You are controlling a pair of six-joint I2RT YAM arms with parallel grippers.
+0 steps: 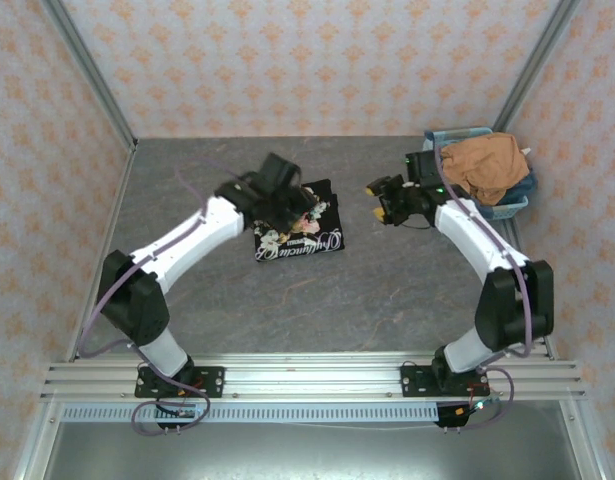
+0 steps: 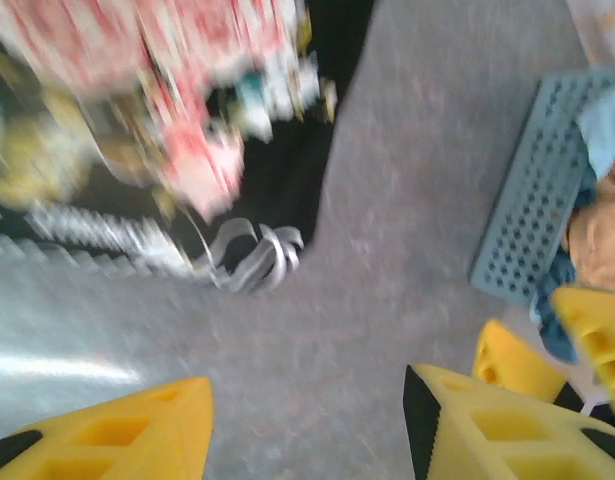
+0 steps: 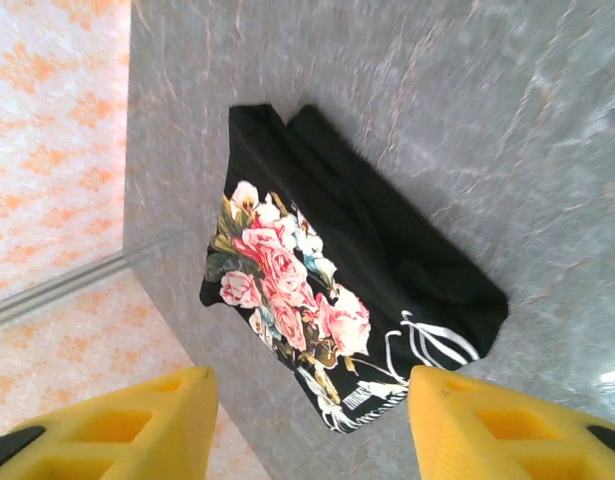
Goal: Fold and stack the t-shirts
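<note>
Over the black t-shirt (image 1: 307, 238), left arm (image 1: 202, 232) outstretched, left fingers (image 2: 117, 430) wide; right fingers (image 3: 107, 420) wide too.

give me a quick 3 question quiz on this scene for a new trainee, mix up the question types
1. True or false: the black t-shirt lies folded on the table, rose print facing up.
2. Where is the orange-tan t-shirt? A) in the light-blue basket B) stacked on the black t-shirt C) at the table's near edge
3. Fill the gap: the left end effector and the right end effector are both ____, holding nothing.

Key: 1 true; 2 A; 3 open
</note>
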